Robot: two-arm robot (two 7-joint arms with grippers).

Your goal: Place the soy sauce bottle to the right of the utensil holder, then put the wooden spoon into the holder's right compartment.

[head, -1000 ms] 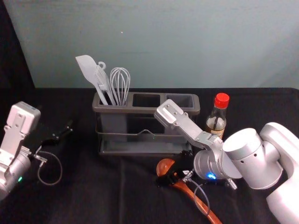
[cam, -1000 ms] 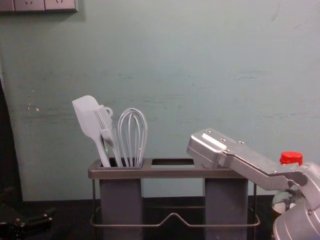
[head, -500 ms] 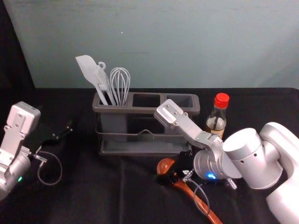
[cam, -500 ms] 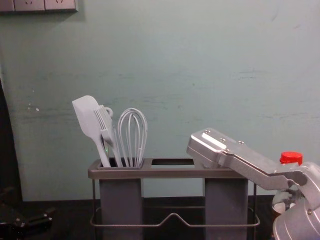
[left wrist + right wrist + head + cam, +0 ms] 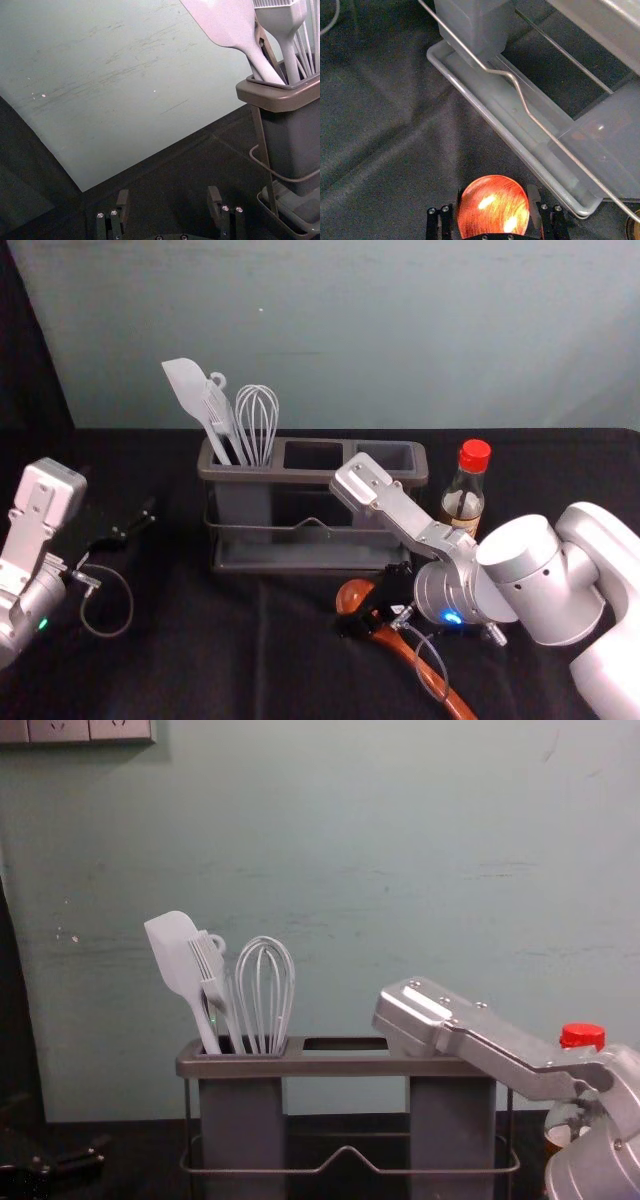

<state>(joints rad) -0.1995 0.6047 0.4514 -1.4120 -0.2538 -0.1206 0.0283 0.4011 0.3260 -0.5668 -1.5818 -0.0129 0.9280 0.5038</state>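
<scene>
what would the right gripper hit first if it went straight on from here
Probably the black cloth, just below it, as the wooden spoon is already between its fingers; the depth down to the cloth is unclear.

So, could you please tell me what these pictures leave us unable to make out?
Wooden spoon's neck, head view: hidden by the right gripper over it.
Tip of the spoon's handle, head view: cut off by the bottom edge.
Soy sauce bottle's base, head view: behind the right arm.
Lower ends of the spatula and whisk, chest view: behind the left compartment's wall.
</scene>
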